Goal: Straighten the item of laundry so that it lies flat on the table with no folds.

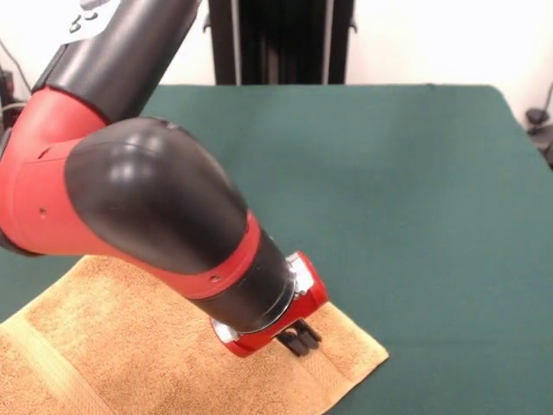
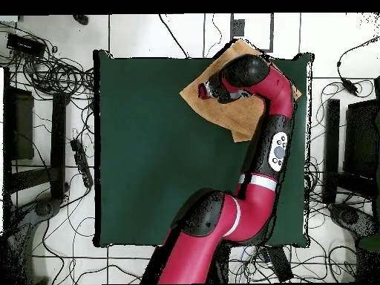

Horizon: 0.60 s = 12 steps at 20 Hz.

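Where its tips meet the towel [image 1: 130, 346], the pincer [image 1: 300, 337] looks nearly closed.

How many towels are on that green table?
1. A single orange-tan towel lies at one corner of the table, partly under the robot's arm, with the claw down at its edge. The arm covers part of it, but no second towel shows.
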Motion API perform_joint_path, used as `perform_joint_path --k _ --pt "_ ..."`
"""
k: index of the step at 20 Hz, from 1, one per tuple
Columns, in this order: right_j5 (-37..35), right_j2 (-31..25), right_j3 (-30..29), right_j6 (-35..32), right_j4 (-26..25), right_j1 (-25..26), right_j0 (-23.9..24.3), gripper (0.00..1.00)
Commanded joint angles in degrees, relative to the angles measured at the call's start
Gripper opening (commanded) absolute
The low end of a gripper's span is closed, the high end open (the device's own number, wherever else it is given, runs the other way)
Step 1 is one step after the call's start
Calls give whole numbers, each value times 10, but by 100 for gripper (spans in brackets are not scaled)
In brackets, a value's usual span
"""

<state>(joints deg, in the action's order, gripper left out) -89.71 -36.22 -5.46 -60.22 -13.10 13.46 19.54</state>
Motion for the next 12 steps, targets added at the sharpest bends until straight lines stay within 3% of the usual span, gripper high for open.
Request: perform_joint_path --k 1,12 --pt "-3 -111 -131 -14 9 74 -23 0" --pt "31 -110 -182 -62 126 68 -37 0"
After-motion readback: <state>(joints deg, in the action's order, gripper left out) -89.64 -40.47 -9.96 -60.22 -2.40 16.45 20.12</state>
